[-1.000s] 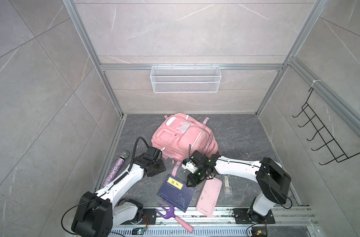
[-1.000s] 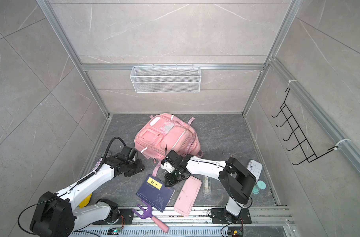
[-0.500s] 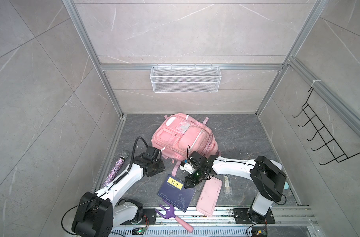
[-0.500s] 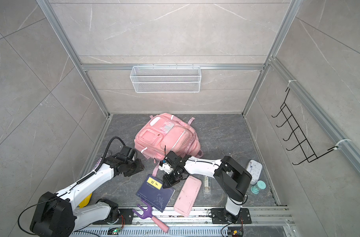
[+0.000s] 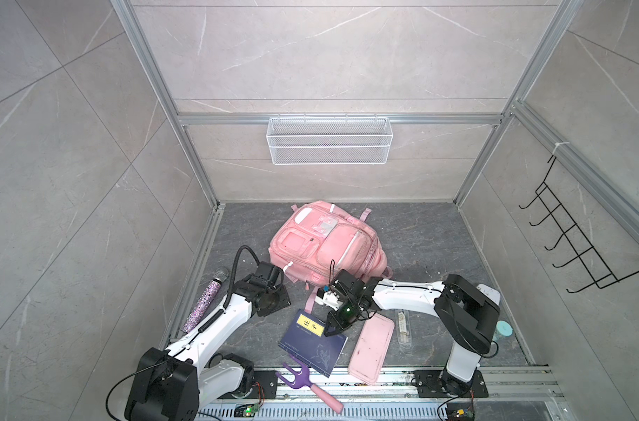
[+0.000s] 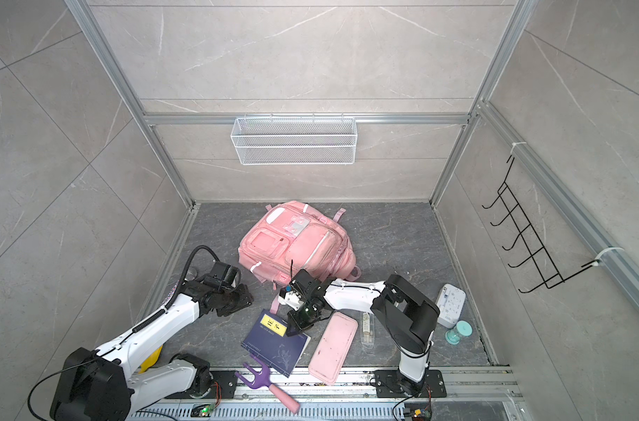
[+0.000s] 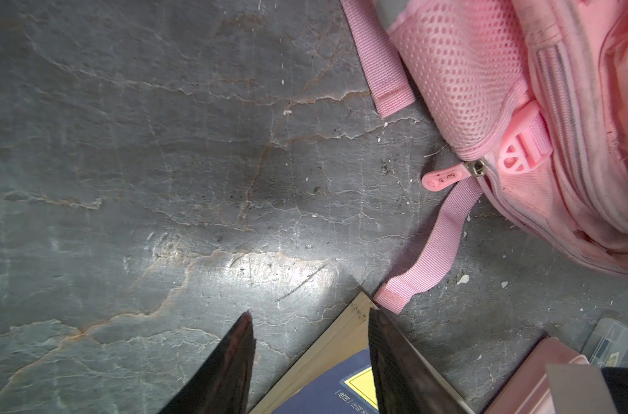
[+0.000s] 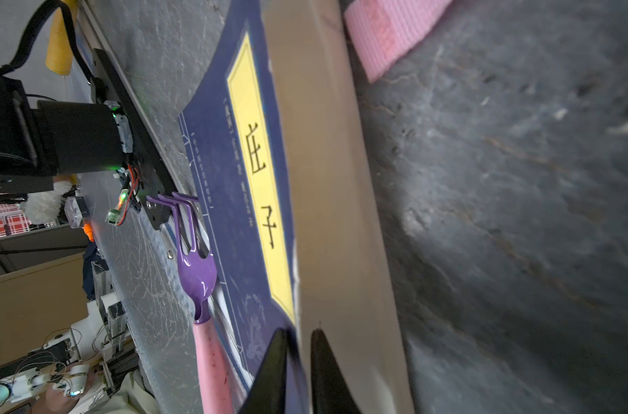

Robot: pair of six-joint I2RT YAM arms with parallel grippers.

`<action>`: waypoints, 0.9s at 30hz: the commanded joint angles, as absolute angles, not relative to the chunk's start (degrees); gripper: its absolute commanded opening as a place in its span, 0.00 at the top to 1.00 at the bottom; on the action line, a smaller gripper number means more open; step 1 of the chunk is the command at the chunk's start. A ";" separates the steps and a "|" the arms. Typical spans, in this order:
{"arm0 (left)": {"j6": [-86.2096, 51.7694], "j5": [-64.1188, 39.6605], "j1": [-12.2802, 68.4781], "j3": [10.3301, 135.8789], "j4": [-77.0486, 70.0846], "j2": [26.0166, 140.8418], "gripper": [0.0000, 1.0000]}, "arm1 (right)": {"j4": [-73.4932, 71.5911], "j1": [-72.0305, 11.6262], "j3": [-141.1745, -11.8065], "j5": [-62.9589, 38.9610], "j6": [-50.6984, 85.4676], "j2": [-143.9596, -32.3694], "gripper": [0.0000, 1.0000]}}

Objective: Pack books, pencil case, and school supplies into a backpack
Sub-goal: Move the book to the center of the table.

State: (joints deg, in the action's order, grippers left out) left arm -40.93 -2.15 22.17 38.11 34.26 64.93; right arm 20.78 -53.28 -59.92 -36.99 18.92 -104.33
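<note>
Pink fabric marks the backpack (image 5: 325, 248), which lies front-up on the dark stone floor in both top views, its zipped pockets facing the camera. On the backpack's robot-facing side lie the books (image 5: 310, 344), a navy stack with a yellow title label, well clear of its opening. The right gripper (image 5: 328, 332) reaches down to the stack's long edge nearest the backpack. Farther from the backpack than that edge, the pencil case (image 5: 370, 344) lies flat just beside the books. The school supplies (image 5: 403, 326) lie in their clear packet on the case's far side. A purple fork (image 5: 297, 377) rests against the book edge farthest from the backpack. In a top view the left gripper (image 6: 243, 299) hovers low beside the backpack's bottom corner, holding nothing. The left wrist view shows the left gripper (image 7: 309, 313) with its jaws spread apart over bare floor. A corner of the books (image 7: 323, 390) lies below them, near a loose backpack strap (image 7: 437, 243). The backpack (image 7: 484, 89) shows its mesh side here. In the right wrist view the right gripper (image 8: 298, 329) has its jaws drawn close together, pinching the long edge of the books (image 8: 233, 179). The fork (image 8: 194, 269) lies alongside the stack.
</note>
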 commanded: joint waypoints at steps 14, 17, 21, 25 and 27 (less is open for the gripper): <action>-39.68 -2.07 19.39 37.69 37.57 60.75 0.46 | 15.30 -49.35 -64.86 -33.32 26.30 -108.02 1.00; -40.36 -2.21 18.65 38.26 38.59 59.71 0.46 | 12.94 -48.51 -65.33 -32.67 29.69 -108.57 1.00; -41.60 -3.69 18.36 38.89 38.79 59.11 0.46 | 8.04 -48.54 -67.30 -32.32 36.37 -110.30 1.00; -43.24 -4.69 18.32 37.69 38.04 58.87 0.46 | 5.52 -49.68 -71.33 -31.09 41.78 -113.50 1.00; -44.90 -5.60 18.36 36.32 37.26 58.40 0.46 | 6.50 -50.39 -73.98 -29.07 43.85 -115.58 1.00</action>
